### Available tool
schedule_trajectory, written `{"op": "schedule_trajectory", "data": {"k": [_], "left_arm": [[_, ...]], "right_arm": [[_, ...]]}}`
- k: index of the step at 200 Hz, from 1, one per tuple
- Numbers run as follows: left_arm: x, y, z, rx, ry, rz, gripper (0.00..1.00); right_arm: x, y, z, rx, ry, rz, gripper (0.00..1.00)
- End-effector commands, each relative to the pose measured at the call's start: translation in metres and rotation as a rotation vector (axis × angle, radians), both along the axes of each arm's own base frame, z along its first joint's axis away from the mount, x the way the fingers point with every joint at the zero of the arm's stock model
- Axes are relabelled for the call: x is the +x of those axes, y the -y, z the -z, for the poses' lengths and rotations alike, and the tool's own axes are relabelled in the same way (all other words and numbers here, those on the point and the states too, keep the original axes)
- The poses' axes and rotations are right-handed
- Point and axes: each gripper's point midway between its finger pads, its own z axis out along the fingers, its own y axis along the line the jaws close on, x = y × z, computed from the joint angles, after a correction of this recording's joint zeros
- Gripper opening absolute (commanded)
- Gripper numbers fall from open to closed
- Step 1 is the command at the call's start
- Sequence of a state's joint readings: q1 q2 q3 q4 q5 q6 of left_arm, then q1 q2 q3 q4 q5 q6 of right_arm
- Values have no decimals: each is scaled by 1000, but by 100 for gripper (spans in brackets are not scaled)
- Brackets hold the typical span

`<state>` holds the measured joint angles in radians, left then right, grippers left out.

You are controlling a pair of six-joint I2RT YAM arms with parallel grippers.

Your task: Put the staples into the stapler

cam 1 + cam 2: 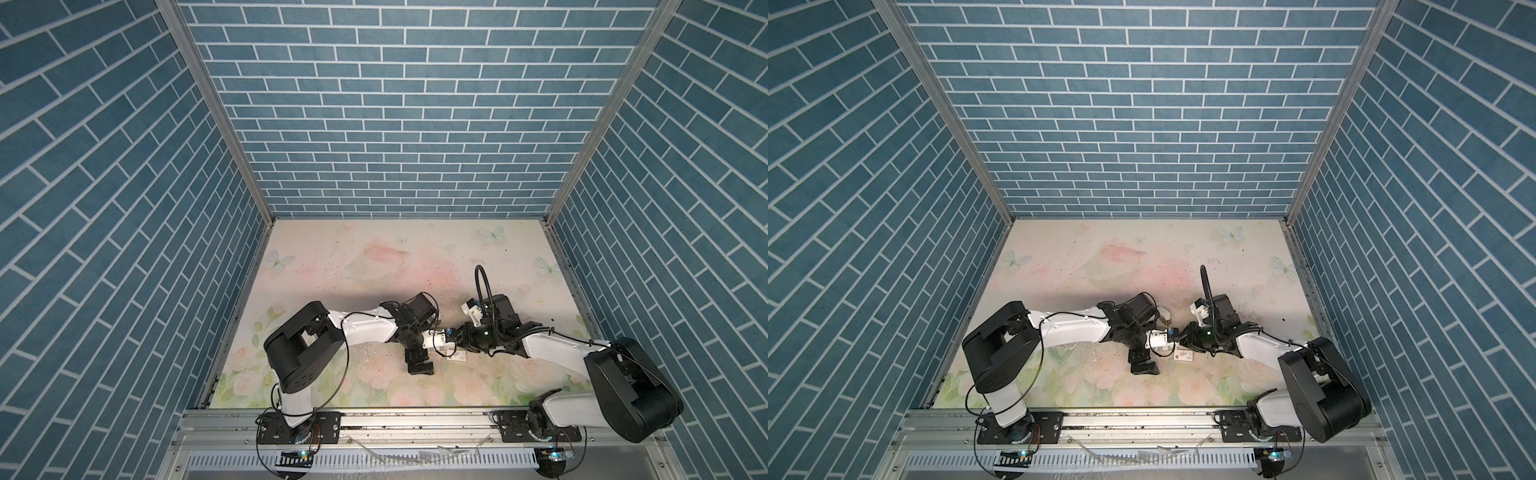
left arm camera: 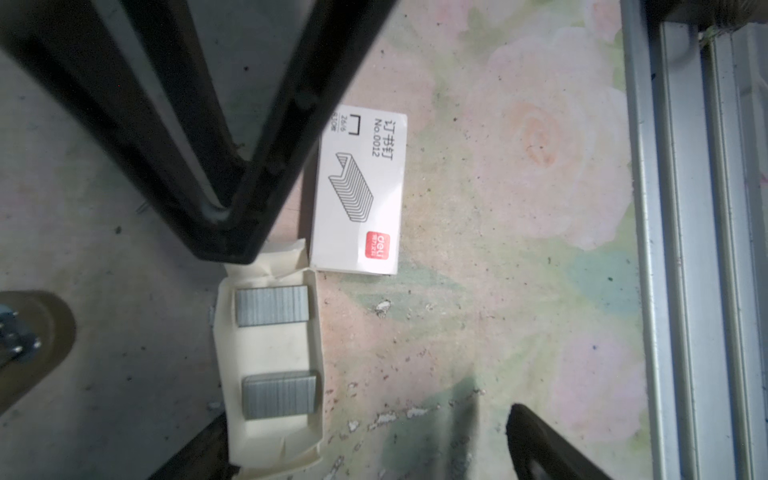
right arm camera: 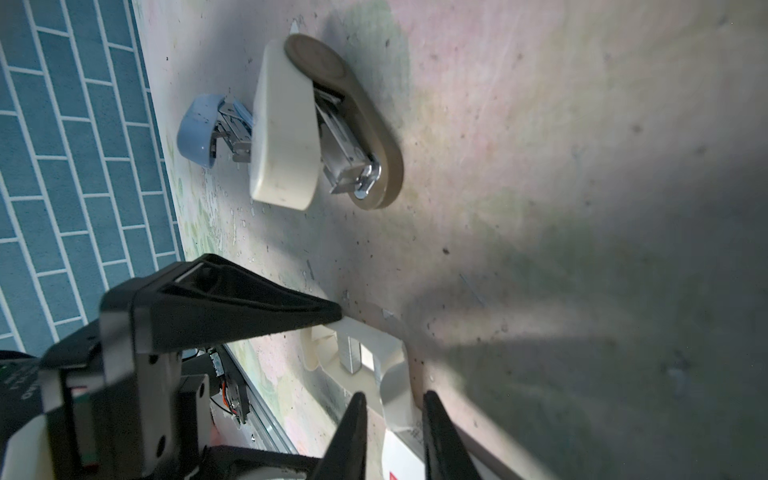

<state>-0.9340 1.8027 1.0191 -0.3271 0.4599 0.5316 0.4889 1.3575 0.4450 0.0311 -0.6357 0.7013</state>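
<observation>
Two grey strips of staples [image 2: 272, 305] [image 2: 278, 395] lie flat in a cream cardboard tray [image 2: 270, 349]. My left gripper [image 2: 368, 415] is wide open, with one finger beside the tray's end and nothing between the jaws. My right gripper [image 3: 395, 401] hangs over the tray's [image 3: 390, 374] other end, its fingers a narrow gap apart and pinching nothing that I can see. One strip [image 3: 351, 353] shows just beyond them. Farther off, a cream-and-tan stapler [image 3: 291, 124] [image 1: 1165, 313] lies with its metal magazine exposed.
A white staple box [image 2: 357, 195] [image 1: 457, 356] lies against the tray. A blue stapler [image 3: 195, 129] sits behind the cream one, well away from the blue brick wall [image 3: 62, 145]. The aluminium front rail [image 2: 685, 249] runs close by. Both arms meet at mid-table.
</observation>
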Motion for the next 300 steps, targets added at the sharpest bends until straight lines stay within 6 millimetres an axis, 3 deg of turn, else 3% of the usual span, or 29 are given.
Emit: {"op": "schedule_trajectory", "data": {"k": [1,38,144,238,300], "left_arm": [[-6,-18,22,94,-64,-26,100],[-6,-18,22,90,-65,-28,100],[-1,-21,23,91,-62,-52,100],[13,-29,21,98,-23,-93,100],[14,-33,10,89,-21,-81,100]], "right_arm": [[6,-5,-5,-2,33,-6,25],[5,-6,1,-19,21,-12,22],[1,5,9,-113,11,-12,0],[3,9,2,-134,43,-2,1],[7,8,-7,-126,64,4,10]]}}
